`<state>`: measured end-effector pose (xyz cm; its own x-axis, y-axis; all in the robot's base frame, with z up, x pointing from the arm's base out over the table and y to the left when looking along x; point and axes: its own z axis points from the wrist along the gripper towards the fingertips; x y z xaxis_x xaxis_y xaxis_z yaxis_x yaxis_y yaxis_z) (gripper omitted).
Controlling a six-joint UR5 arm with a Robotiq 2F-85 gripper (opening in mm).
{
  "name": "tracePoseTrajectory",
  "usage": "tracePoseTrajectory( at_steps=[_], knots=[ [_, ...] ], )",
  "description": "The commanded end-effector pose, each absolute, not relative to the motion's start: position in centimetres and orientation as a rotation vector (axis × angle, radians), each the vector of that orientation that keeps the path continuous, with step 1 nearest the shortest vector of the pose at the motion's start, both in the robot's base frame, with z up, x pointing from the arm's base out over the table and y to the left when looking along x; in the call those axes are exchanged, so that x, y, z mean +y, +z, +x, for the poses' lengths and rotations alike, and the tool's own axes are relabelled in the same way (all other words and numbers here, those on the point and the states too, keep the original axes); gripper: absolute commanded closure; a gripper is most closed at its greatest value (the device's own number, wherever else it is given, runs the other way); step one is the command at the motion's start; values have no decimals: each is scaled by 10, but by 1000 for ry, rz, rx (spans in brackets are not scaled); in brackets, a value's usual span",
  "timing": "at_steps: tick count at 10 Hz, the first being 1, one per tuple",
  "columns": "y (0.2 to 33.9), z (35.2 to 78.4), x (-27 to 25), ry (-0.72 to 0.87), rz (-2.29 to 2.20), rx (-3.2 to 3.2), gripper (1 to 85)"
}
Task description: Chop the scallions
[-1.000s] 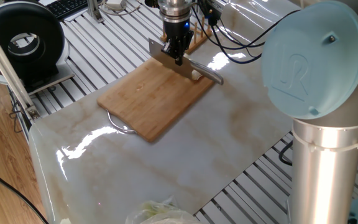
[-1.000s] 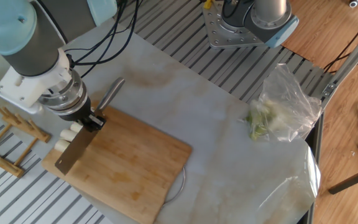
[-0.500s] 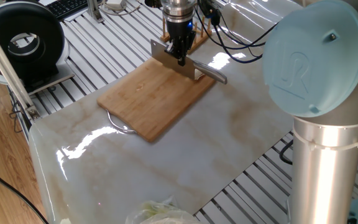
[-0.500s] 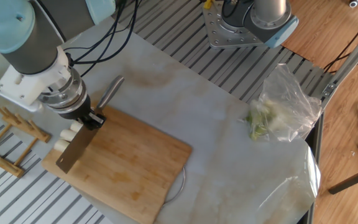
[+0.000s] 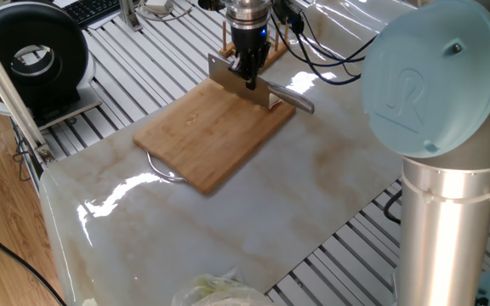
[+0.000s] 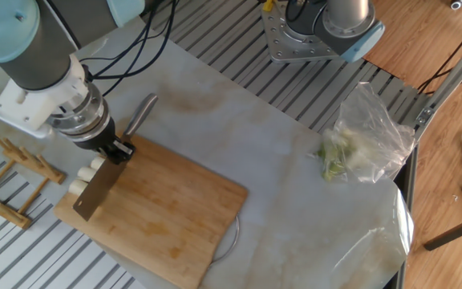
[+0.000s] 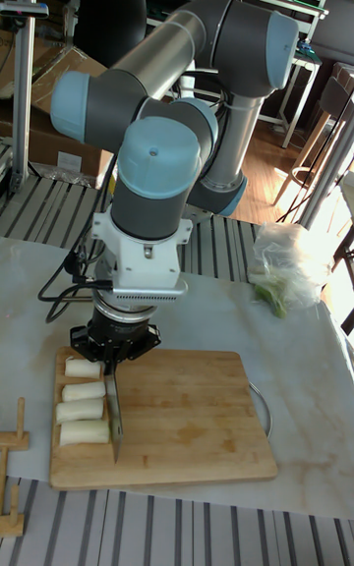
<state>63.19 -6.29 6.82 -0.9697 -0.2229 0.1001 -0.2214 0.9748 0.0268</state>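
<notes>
The end effector [image 7: 111,358] is clamped tight on the spine of a knife [image 7: 114,417], whose blade hangs edge-down over the wooden cutting board [image 7: 187,419]. In the other fixed view the metal handle sticks out behind the end effector [image 6: 119,151] toward the marble tabletop [image 6: 295,160], while the blade [image 6: 96,191] runs forward across the board's end.

The scallions [image 7: 82,402] lie just beside the blade, on the side of the end effector toward the board's short edge: four short, pale cream chunks in a row, parallel to one another and roughly square to the blade. From the other fixed view only three of them [image 6: 87,171] show, next to the blade. The tip seems to sit close to the board, though contact cannot be confirmed.

As a judgement, the chopping looks largely done: the stalk is already in pieces, and no uncut length shows on the board. What remains may be finer cuts or simply lifting the knife away. A plastic bag of greens [image 6: 359,144] lies well apart, untouched.
</notes>
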Motion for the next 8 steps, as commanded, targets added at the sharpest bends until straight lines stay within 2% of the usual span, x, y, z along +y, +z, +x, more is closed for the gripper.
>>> tracePoseTrajectory(
  at_steps=[1, 8],
  knots=[
    [69, 632, -64, -53, 349, -3027, 843],
    [70, 636, -62, -80, 278, -3055, 843]
  ],
)
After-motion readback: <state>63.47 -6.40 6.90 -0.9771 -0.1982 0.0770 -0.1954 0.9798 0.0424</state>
